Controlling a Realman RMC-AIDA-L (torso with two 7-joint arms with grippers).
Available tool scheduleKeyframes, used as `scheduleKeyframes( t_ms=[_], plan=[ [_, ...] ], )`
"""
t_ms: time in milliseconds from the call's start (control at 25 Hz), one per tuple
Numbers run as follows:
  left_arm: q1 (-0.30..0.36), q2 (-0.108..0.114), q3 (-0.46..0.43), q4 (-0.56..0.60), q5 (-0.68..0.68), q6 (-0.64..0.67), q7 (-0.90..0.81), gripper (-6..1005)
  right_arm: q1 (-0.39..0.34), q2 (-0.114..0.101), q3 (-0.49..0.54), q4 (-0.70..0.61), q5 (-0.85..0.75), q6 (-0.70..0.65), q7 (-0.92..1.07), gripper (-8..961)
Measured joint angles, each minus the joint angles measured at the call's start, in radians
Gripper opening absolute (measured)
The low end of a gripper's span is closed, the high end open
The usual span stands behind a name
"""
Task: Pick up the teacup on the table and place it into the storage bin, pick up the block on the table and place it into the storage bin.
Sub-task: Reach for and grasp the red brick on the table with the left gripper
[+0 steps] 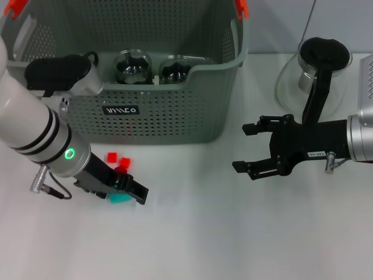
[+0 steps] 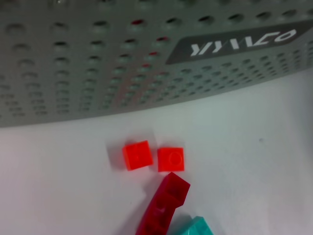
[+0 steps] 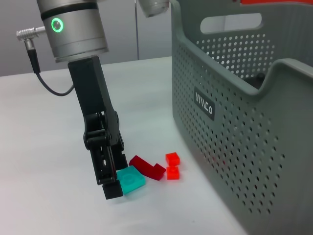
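Teal block (image 3: 131, 179): lies flat on the white surface (image 1: 233, 233) just in front of the storage bin (image 1: 169, 111), beside a dark red block (image 3: 146, 167) and two small red cubes (image 2: 154, 156), and touching the left gripper (image 3: 110, 174), whose fingers stand low over it, open and still, not gripping it. Right gripper (image 1: 247, 149): well apart to the bin's right front, fingers spread and empty, with a glass pot (image 1: 312, 73) behind it; the left arm is plainly nearer. Two glass cups (image 1: 151, 67): already inside the bin.
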Motion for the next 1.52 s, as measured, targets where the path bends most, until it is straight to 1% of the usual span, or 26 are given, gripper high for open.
scheduleKeyframes(
  t_ms=[360,560,800,1080,1320,1520],
  plan=[
    [-0.016,0.011,0.008,0.004,0.019,0.024,0.016,924,0.0,0.0,0.006,0.0,0.0,0.002,0.002,915],
    [-0.016,0.012,0.008,0.036,0.021,0.058,0.048,912,-0.001,0.002,0.01,0.0,0.005,0.003,0.004,915],
    [-0.014,0.012,0.008,0.076,0.024,0.069,0.192,897,-0.002,0.017,0.02,0.0,0.007,0.014,0.001,915],
    [0.005,0.012,0.007,0.117,0.062,0.077,0.381,879,0.0,0.036,0.047,0.013,0.009,0.014,0.004,914],
    [0.009,0.012,0.009,0.117,0.128,0.076,0.523,864,0.001,0.038,0.049,0.042,0.059,0.018,0.003,914],
    [0.009,0.02,0.009,0.114,0.13,0.069,0.583,852,0.002,0.038,0.047,0.044,0.066,0.021,0.006,914]
  ],
)
